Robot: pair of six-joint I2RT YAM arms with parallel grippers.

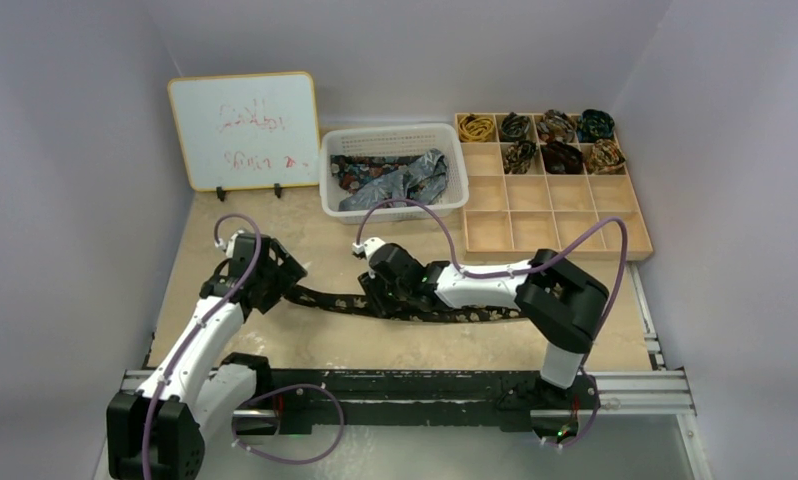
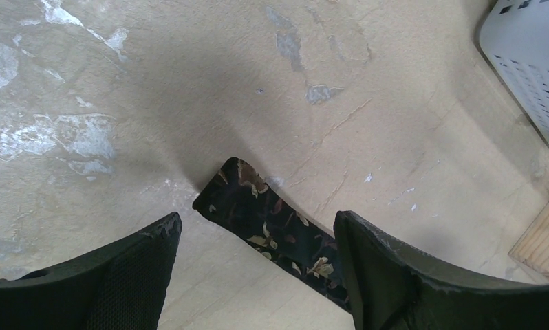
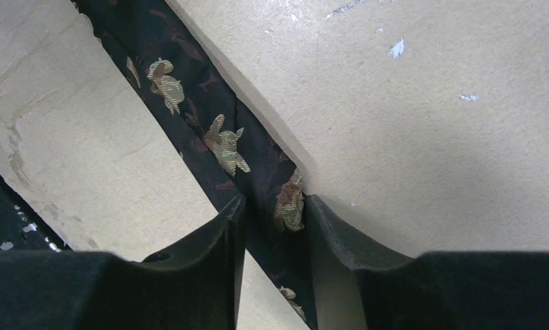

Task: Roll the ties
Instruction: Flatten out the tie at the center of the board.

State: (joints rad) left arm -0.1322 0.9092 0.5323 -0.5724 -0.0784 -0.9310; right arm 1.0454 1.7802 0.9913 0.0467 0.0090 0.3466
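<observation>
Right gripper [image 3: 275,206] up close: jaws set narrow either side of the tie [image 3: 223,137], and the fabric runs straight through the gap. Pinched or only bracketed? Can't tell from here.

Over to the left gripper [image 2: 254,221]: jaws spread wide, nothing held, hovering over the tie's blunt end.

The tie itself lies flat along the table [image 1: 305,345], stretched between the two arms and not yet rolled. Behind, loose ties [image 1: 395,180] are heaped in the basket [image 1: 395,131], and coils [image 1: 560,155] sit in the tray [image 1: 580,225].

My read is thin, limp, light cloth, likely a bit slick. It will buckle if pushed and slip from a faint nip. The best hold looks like that free end, pinched across its width, so the roll starts tight.
</observation>
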